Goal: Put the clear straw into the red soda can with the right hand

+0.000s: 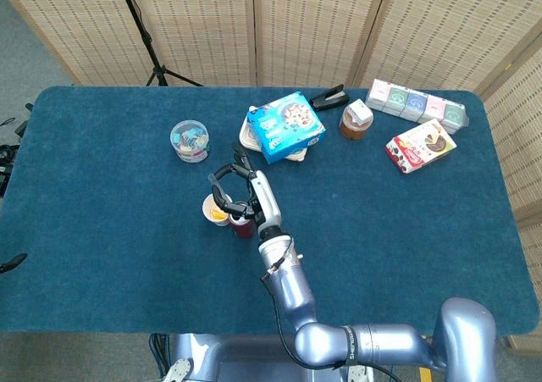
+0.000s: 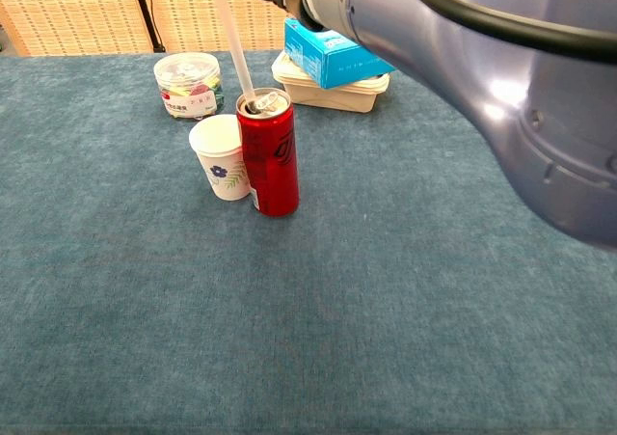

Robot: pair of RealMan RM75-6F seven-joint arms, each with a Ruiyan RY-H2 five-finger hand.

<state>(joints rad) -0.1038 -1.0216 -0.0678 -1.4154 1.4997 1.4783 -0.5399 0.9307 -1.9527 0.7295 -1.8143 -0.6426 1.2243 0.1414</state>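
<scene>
The red soda can (image 2: 270, 160) stands upright on the blue tablecloth, touching a white paper cup (image 2: 222, 157) on its left. The clear straw (image 2: 231, 40) slants down from the top edge of the chest view, and its lower tip sits in the can's opening. In the head view my right hand (image 1: 241, 194) hovers over the can (image 1: 242, 227) with its fingers curled around the straw's upper part, which is hard to make out there. My right forearm (image 2: 463, 68) fills the upper right of the chest view. My left hand just shows at the far left edge of the head view.
A clear jar of coloured clips (image 2: 189, 84) stands behind the cup. A blue cookie box (image 2: 333, 54) lies on a white food container (image 2: 333, 90) behind the can. Far right in the head view are a brown jar (image 1: 356, 122), a snack box (image 1: 421, 145) and a row of small cartons (image 1: 417, 103).
</scene>
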